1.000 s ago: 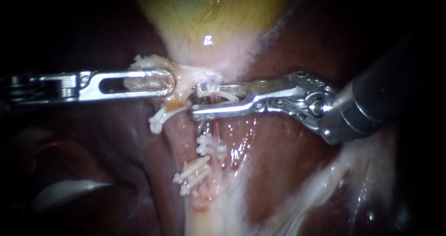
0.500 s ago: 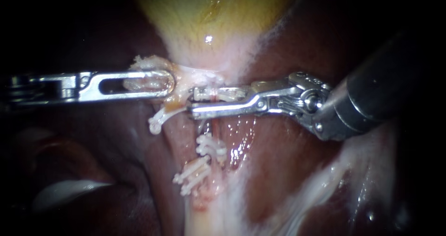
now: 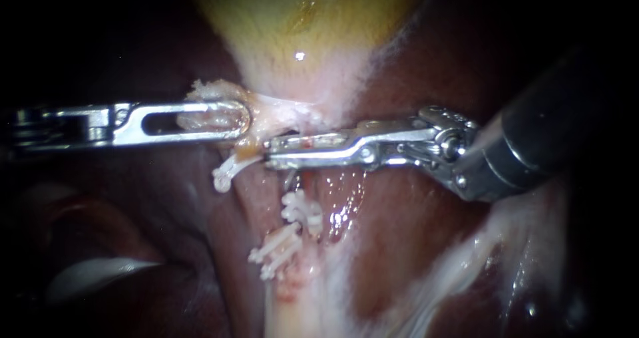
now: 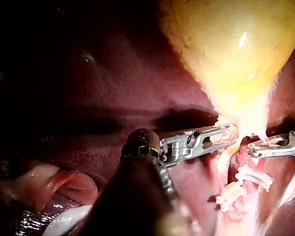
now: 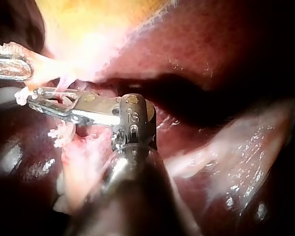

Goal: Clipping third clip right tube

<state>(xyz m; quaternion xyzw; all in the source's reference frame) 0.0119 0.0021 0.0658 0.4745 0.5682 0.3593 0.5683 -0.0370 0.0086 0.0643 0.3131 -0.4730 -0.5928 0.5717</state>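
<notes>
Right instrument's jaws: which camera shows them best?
Endoscope view: the right instrument lies side-on, its jaws closed across the right tube. The right wrist view shows it from behind; the left wrist view only its tip.

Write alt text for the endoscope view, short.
The right instrument is clamped on a white clip across a tube just below the yellow gallbladder. The left instrument grips pale tissue beside it; more clips sit lower on the tube, liver around.

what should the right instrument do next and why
Probably open and back off gently: the right instrument looks squeezed down on the clip across the tube, above two clips already set, while the left instrument holds tissue taut.
</notes>
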